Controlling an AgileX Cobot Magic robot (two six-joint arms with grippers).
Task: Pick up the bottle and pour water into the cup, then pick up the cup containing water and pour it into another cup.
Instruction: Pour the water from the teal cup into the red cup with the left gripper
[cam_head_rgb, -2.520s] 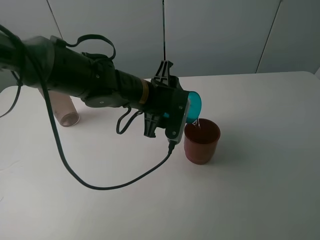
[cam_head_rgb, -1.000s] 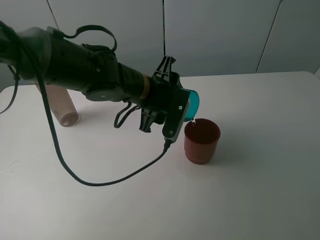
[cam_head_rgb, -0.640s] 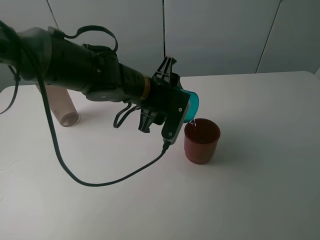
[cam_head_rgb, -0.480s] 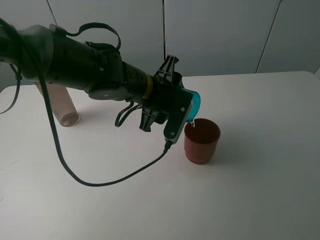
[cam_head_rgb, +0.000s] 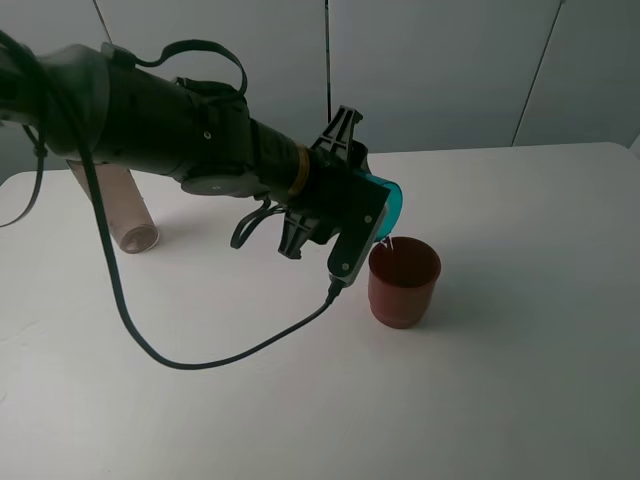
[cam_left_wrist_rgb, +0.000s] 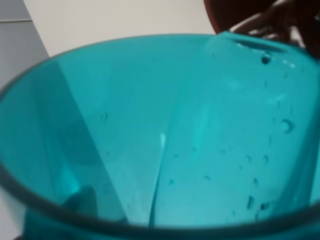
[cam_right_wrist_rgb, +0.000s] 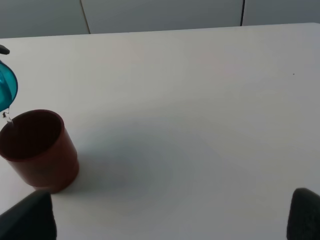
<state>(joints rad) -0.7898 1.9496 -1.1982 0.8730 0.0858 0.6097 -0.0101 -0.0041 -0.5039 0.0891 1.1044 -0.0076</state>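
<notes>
Bare table (cam_head_rgb: 540, 330) lies right of one red cup (cam_head_rgb: 403, 281); left gripper (cam_head_rgb: 372, 215) pinches one tilted teal cup (cam_head_rgb: 389, 207); right gripper's (cam_right_wrist_rgb: 165, 220) jaws spread.

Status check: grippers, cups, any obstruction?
Left gripper shut on teal cup, tipped over red cup, water dribbling in. Right gripper's jaws apart, empty. Nothing in the way.
</notes>
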